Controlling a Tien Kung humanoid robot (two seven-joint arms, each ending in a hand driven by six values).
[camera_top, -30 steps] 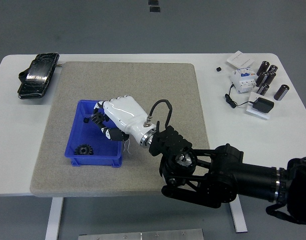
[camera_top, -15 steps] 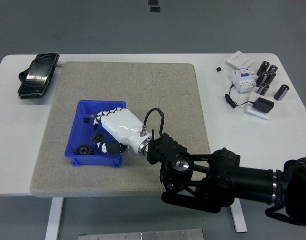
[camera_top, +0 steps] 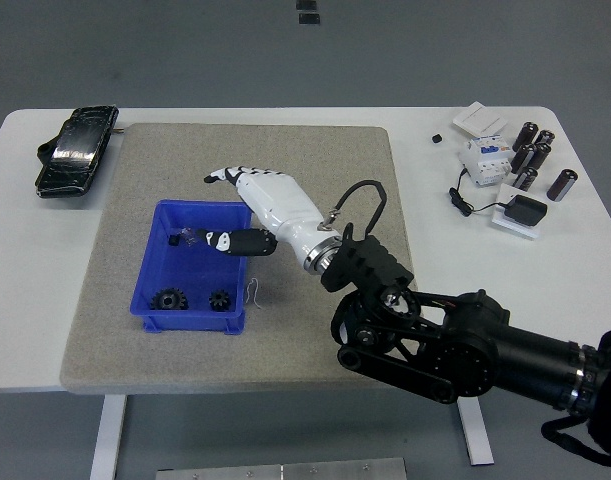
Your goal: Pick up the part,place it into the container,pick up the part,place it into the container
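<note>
A blue bin [camera_top: 151, 262] sits on the grey mat. Two black gear parts lie in its near end: one [camera_top: 168, 298] at the left and one [camera_top: 221, 298] to its right. A small black piece [camera_top: 173, 240] rests near the bin's far left. My right hand [camera_top: 230, 205], white with black fingertips, hovers above the bin's far right corner with its fingers spread and nothing in them. Its black arm [camera_top: 455, 340] comes in from the lower right. My left arm is out of sight.
The grey mat [camera_top: 315, 170] covers the table's middle. A black pouch [camera_top: 75, 150] lies at the far left. At the far right stand several dark cylinders [camera_top: 533, 155], a white breaker [camera_top: 485, 158], a white box [camera_top: 480, 118] and a black adapter [camera_top: 525, 212] with its cable.
My right hand was low inside the bin, curled on a black gear. It has since let go, opened and risen up and to the right; the gear now lies in the bin.
</note>
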